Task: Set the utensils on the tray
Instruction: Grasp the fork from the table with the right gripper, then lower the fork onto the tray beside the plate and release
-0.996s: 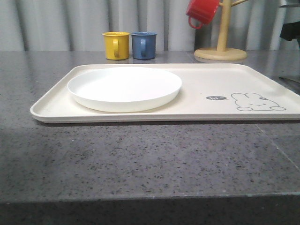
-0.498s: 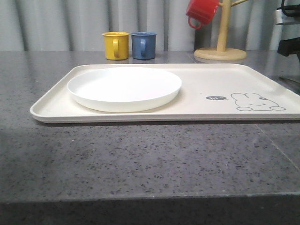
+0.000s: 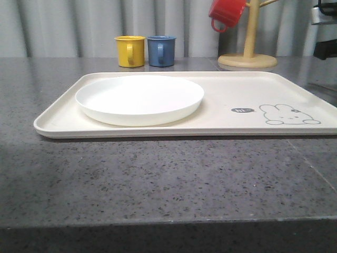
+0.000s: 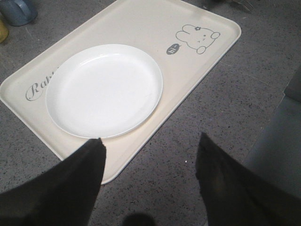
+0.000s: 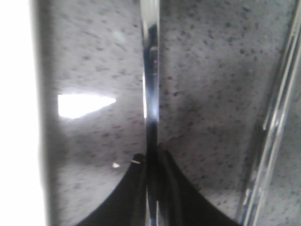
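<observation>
The cream tray (image 3: 237,89) with its rabbit drawing lies across the grey counter, and a round white plate (image 3: 139,99) rests on its left half. My left gripper (image 4: 151,138) hangs open above the tray (image 4: 188,75) corner near the plate (image 4: 104,89), nothing between its fingers. My right gripper (image 5: 151,157) is shut on a thin shiny metal utensil (image 5: 151,70), seen edge-on above the counter; I cannot tell which piece it is. A second shiny utensil (image 5: 275,117) lies on the counter beside it. Part of my right arm (image 3: 326,31) shows at the far right.
A yellow mug (image 3: 130,51) and a blue mug (image 3: 161,50) stand behind the tray. A wooden mug tree (image 3: 248,52) with a red mug (image 3: 227,13) stands at the back right. The counter's front edge runs close to the camera.
My right arm has come down a little at the far right edge of the front view. The tray, plate and mugs have not moved.
</observation>
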Controlling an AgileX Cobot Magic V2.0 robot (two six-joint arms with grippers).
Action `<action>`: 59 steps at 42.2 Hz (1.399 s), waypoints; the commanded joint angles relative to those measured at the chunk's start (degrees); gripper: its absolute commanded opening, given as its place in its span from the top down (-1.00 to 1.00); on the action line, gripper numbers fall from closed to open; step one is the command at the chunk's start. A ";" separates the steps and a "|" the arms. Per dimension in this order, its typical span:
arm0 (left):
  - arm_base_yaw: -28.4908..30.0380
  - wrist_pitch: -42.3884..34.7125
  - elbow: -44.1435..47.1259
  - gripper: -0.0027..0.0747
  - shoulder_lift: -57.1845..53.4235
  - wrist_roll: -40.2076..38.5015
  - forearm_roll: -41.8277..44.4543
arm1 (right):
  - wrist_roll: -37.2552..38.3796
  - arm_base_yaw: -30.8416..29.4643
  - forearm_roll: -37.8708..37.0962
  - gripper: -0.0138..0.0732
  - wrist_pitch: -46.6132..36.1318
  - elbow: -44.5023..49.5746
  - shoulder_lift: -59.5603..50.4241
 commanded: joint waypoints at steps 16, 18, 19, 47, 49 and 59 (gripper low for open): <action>-0.37 -4.34 -1.48 -0.16 -0.20 -0.57 -0.26 | 2.76 16.79 7.73 0.68 4.95 -8.90 -5.98; -0.37 -4.34 -1.48 -0.16 -0.20 -0.57 -0.26 | 4.65 18.10 7.33 0.65 5.47 -10.39 -4.68; -0.37 -4.34 -1.48 -0.16 -0.20 -0.57 -0.26 | 5.53 18.92 7.06 0.63 5.72 -10.97 -3.68; -0.37 -4.34 -1.48 -0.16 -0.20 -0.57 -0.26 | 27.11 22.31 3.44 0.32 0.61 -16.40 6.49; -0.37 -4.34 -1.48 -0.16 -0.20 -0.57 -0.26 | 27.11 22.31 3.44 0.19 0.31 -16.40 6.49; -0.37 -4.34 -1.48 -0.16 -0.20 -0.57 -0.26 | 27.21 22.25 3.44 0.01 -0.70 -16.40 6.49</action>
